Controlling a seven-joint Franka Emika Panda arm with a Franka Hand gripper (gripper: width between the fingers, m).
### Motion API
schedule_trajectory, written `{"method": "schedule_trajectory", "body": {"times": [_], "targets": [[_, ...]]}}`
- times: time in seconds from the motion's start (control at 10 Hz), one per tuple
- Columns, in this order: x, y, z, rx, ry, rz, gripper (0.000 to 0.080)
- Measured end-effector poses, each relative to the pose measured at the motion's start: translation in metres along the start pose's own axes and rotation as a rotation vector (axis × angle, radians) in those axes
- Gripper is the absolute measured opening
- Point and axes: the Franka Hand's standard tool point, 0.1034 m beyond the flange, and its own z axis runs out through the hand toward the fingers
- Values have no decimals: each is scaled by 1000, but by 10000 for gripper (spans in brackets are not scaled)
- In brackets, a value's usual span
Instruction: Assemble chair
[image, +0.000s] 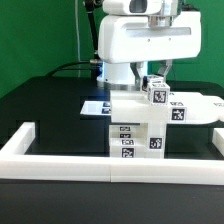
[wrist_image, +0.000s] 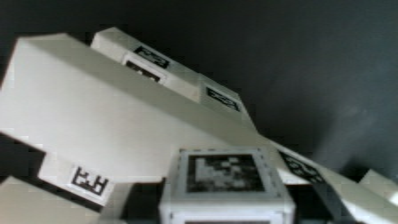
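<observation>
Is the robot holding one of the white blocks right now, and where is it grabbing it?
It looks like the gripper is shut on a small tagged white block, pinching its upper end above the other chair pieces. The fingertips themselves are hard to see.

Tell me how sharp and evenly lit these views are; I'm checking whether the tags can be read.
Exterior view: evenly lit, white chair parts nearly blown out, tags small but distinct. Wrist view: soft and blurred, the near block's tag smeared, farther tags clearer, background dark.
</observation>
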Motion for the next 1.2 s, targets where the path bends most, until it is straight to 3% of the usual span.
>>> {"method": "schedule_trajectory", "body": {"times": [1.2], "targets": [[2, -4, 0, 6, 1, 711, 287]]}}
